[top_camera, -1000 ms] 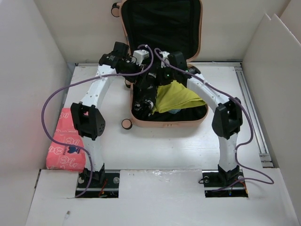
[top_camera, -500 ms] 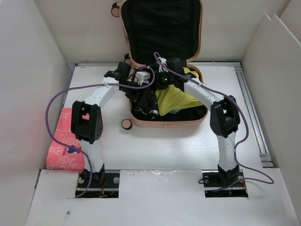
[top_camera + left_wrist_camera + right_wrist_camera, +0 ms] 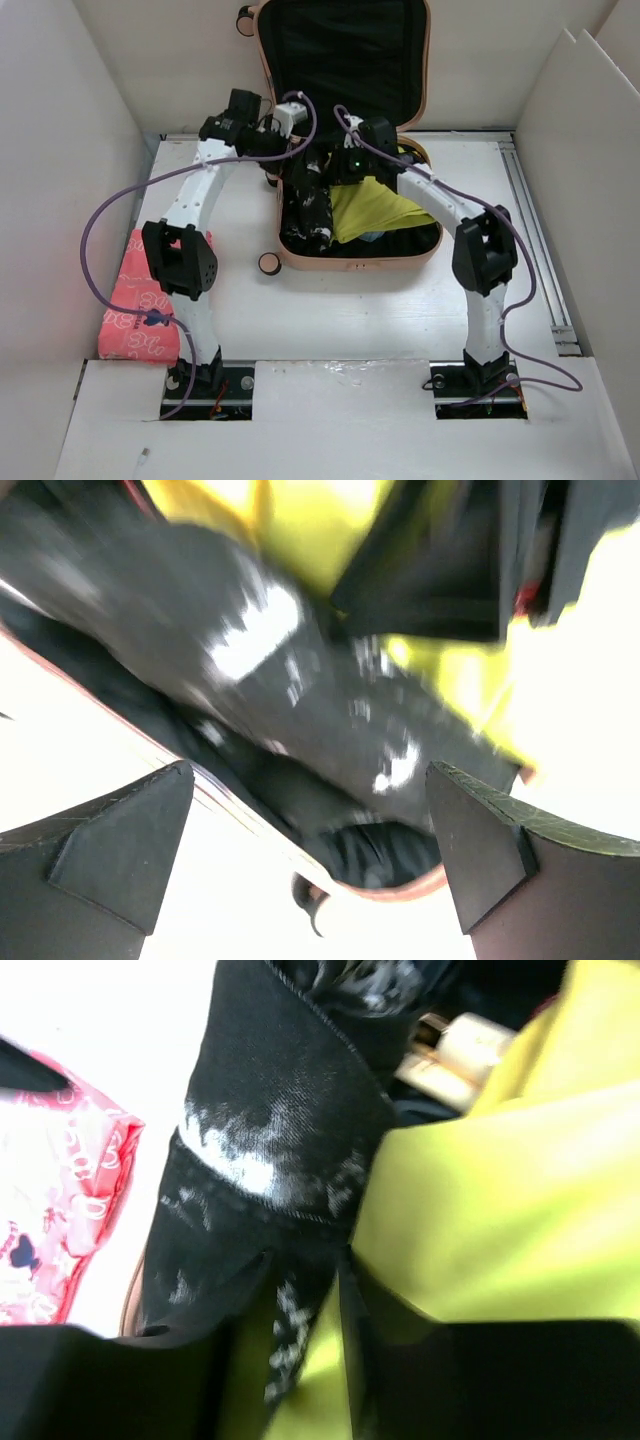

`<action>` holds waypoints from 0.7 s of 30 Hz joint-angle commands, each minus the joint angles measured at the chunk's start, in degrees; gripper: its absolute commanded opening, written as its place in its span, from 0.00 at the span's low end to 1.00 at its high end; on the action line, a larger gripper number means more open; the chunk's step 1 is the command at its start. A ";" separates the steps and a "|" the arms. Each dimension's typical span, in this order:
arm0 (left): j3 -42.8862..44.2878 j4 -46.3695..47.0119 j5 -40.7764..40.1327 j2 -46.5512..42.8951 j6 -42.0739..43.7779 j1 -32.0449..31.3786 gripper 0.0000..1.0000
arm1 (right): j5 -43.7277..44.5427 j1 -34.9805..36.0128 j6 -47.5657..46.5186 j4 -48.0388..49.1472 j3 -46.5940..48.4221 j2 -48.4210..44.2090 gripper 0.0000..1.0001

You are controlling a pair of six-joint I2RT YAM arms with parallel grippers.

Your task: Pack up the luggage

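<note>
Packing is under way: the luggage (image 3: 350,264) lies open at the far middle of the worktop (image 3: 400,310), with a dark garment (image 3: 308,210) and a yellow cloth (image 3: 375,205) laid inside. The left fingers (image 3: 120,840) are spread wide over its left rim. Whether the right fingers (image 3: 520,1385) grip the garment cannot be told. Next, the pink pack (image 3: 135,300) likely needs fetching.

The left gripper (image 3: 310,775) spreads wide above a blurred black white-flecked garment (image 3: 270,670), a yellow cloth (image 3: 300,520) and the rim of a peach-pink hard-shell suitcase (image 3: 250,825).
</note>
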 commanded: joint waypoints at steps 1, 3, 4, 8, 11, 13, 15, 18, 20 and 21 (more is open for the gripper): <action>8.51 -1.98 2.16 1.74 -2.56 0.02 1.00 | 5.36 -1.85 -2.78 -2.08 1.78 -7.67 0.38; 10.79 -1.98 1.64 3.41 -5.27 0.02 1.00 | 7.11 -2.48 -3.84 -4.01 2.40 -9.18 0.43; 10.81 -1.46 1.64 5.33 -6.07 0.02 1.00 | 7.74 -3.26 -4.37 -6.37 2.40 -9.88 0.47; 12.30 -2.06 -0.74 10.61 -7.22 -0.50 1.00 | 13.00 -4.76 -6.83 -12.53 -1.96 -16.19 0.50; 12.30 -0.15 -4.16 13.33 -7.22 -1.12 1.00 | 18.45 -5.29 -7.45 -14.74 -7.95 -21.21 0.51; 12.30 1.53 -4.87 14.57 -8.54 -1.12 1.00 | 20.21 -5.90 -6.66 -15.53 -14.97 -25.95 0.49; 12.30 4.42 -5.48 16.50 -9.59 -1.12 1.00 | 21.54 -6.43 -5.26 -14.84 -22.42 -29.11 0.48; 14.22 6.10 -6.01 19.92 -11.44 -1.12 1.00 | 19.98 -8.00 -4.02 -12.30 -30.08 -29.66 0.47; 14.23 6.10 -6.01 21.34 -11.44 -1.12 1.00 | 19.18 -8.80 -3.14 -10.01 -33.09 -29.66 0.47; 14.23 6.10 -6.01 21.87 -11.44 -1.12 1.00 | 19.17 -8.80 -2.44 -8.17 -34.15 -28.96 0.46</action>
